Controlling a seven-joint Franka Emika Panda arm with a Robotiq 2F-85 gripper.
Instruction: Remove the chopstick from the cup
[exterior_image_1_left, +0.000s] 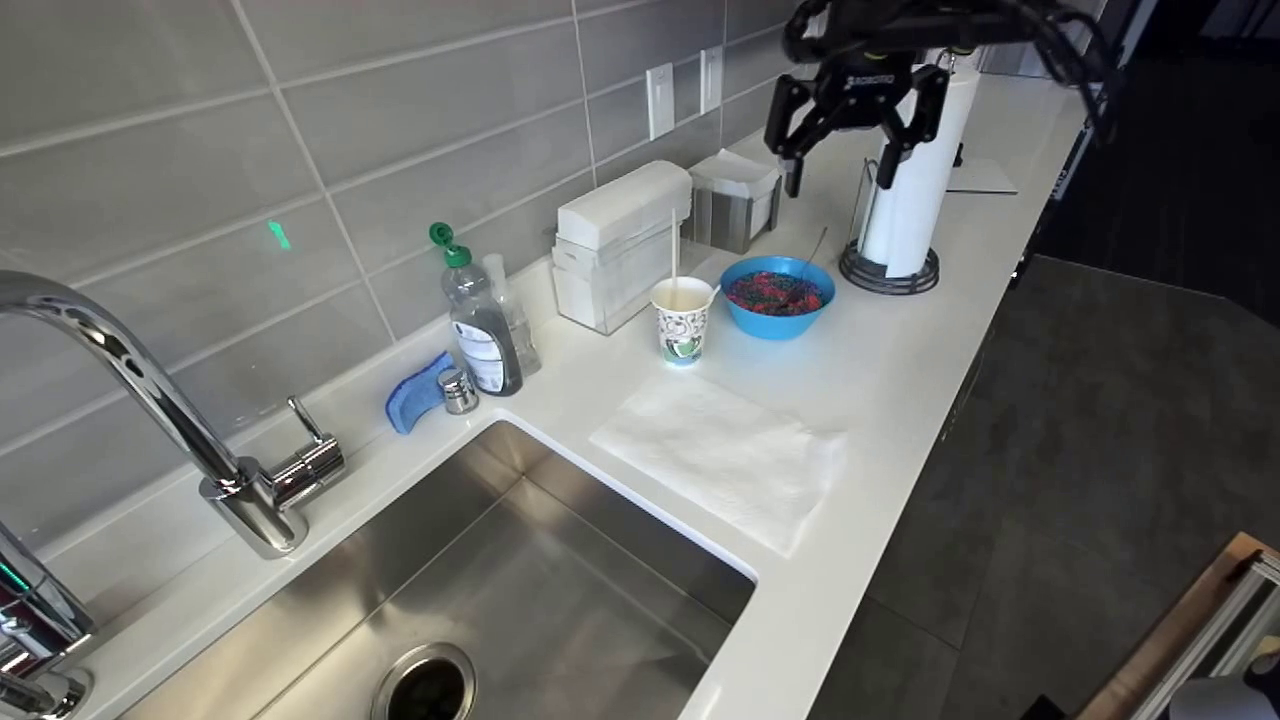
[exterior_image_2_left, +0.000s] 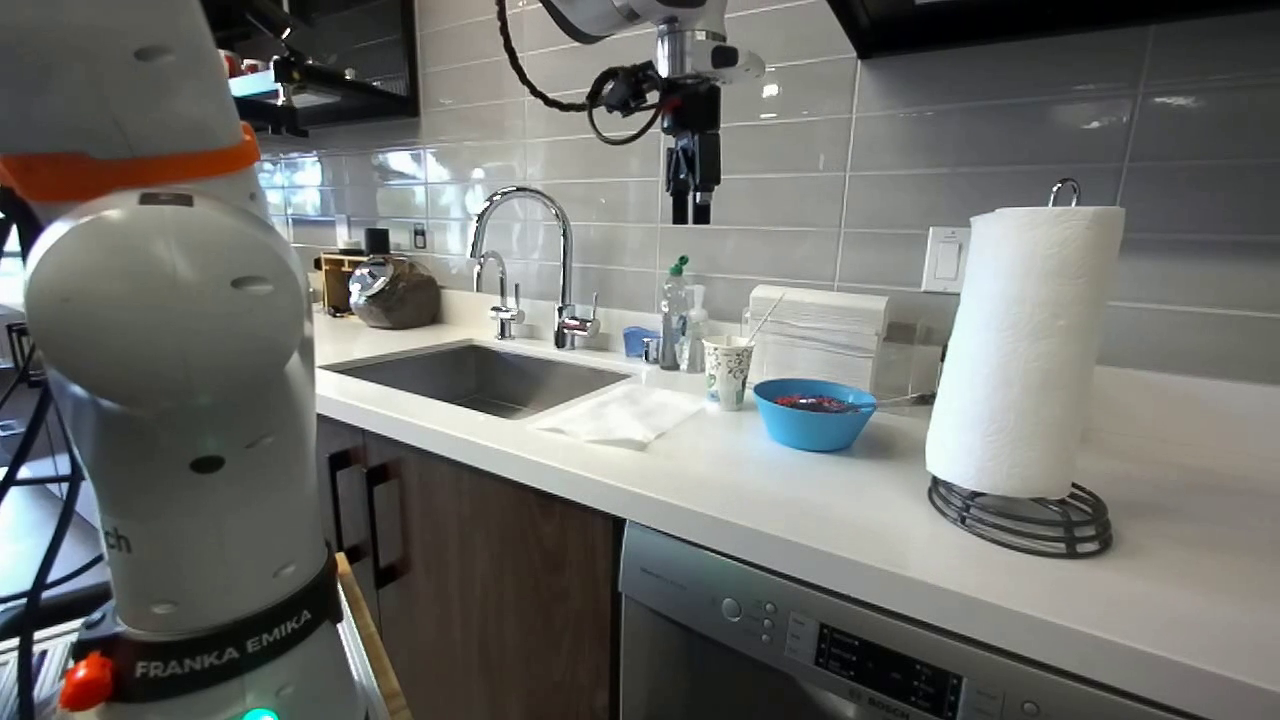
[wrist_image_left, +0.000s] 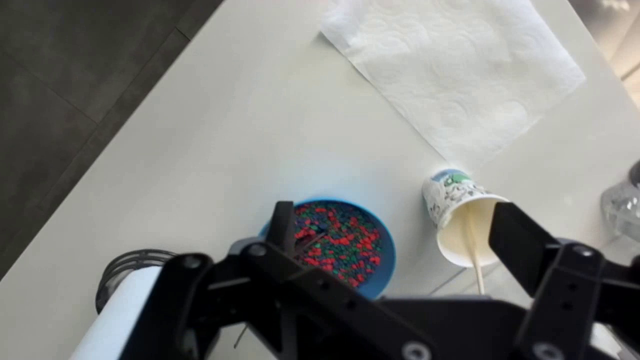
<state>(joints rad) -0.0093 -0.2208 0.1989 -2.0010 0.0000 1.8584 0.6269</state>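
Note:
The pale cup (exterior_image_1_left: 684, 328) with a printed pattern stands upright on the counter beside the blue bowl. It also shows in an exterior view (exterior_image_2_left: 727, 376) and the wrist view (wrist_image_left: 452, 200). A thin pale chopstick (exterior_image_1_left: 675, 245) leans in the cup and sticks up above its rim; it also shows in an exterior view (exterior_image_2_left: 768, 314) and the wrist view (wrist_image_left: 477, 267). A short pale tip at the rim is too small to identify. My gripper (exterior_image_1_left: 840, 174) is open and empty, high above the counter; it also shows in the wrist view (wrist_image_left: 393, 220) and an exterior view (exterior_image_2_left: 691, 207).
The blue bowl (exterior_image_1_left: 770, 324) holds red, green and dark bits and a thin utensil. The white towel box (exterior_image_1_left: 610, 270) stands behind the cup. A paper towel roll (exterior_image_2_left: 1025, 350), soap bottle (exterior_image_1_left: 485, 335), sink (exterior_image_1_left: 560, 590) and flat paper sheet (exterior_image_1_left: 725, 455) are nearby.

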